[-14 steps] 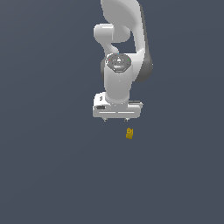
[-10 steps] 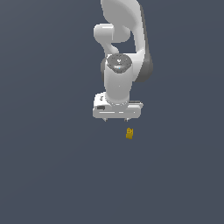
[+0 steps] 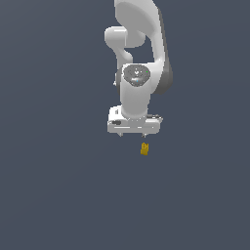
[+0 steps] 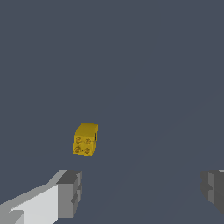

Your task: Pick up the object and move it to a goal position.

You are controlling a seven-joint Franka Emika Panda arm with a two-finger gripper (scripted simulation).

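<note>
Close in the wrist view: two grey fingertips (image 4: 69,192) spread wide, nothing between them, bare dark floor (image 4: 144,65) in the gap. Just beyond, clear of both pads and nearer one of them than the other: the object (image 4: 85,139), a small yellow-orange block, four round studs on the face toward the camera, resting on the floor. Only here visible: the studs and the blocky shape. Farther back, from the exterior view: the gripper (image 3: 132,135) hanging wide open and empty from the white arm (image 3: 139,73), short tips pointing down; the object (image 3: 144,149) a tiny yellow speck just below, under the tip on the exterior view's right, not touching. Whole arm visible only in this view. All around, plain dark grey.
</note>
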